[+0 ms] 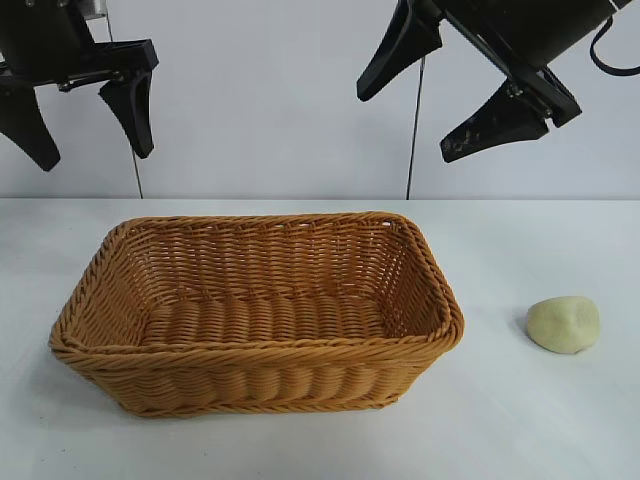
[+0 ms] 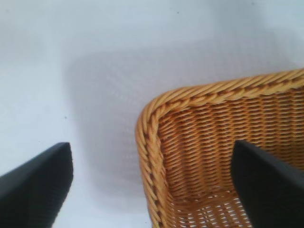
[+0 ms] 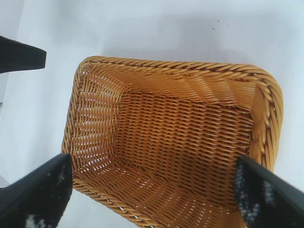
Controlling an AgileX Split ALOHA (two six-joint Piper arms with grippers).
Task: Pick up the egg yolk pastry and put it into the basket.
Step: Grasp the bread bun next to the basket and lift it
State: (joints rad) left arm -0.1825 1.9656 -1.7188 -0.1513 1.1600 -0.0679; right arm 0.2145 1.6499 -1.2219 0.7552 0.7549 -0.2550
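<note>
Basket (image 1: 256, 315) sits nearest the exterior camera, left of centre on the white table (image 1: 560, 430), long side facing the camera. Woven orange-tan wicker, braided rim, sloping walls. Nothing inside it in any view; the right wrist view shows its whole bare floor.

Pastry (image 1: 564, 324) lies on the table to the right of the basket, apart from it, not touching. Pale yellow-green lump, creased on top. Nothing is touching it and no gripper is near it.

Farther back and high up, both grippers hang in the air above the table, in front of the white wall (image 1: 280, 100).

Left gripper (image 1: 92, 138) is at upper left, above and behind the basket's left end, fingers spread wide with nothing between them. Its wrist view looks down on one corner of the basket (image 2: 199, 156) and bare table beside it.

Right gripper (image 1: 410, 120) is at upper right, tilted, pointing down toward the basket, fingers also wide apart and holding nothing. Its wrist view looks into the basket (image 3: 175, 142); a finger of the left gripper (image 3: 21, 56) shows at the edge beyond the basket.
</note>
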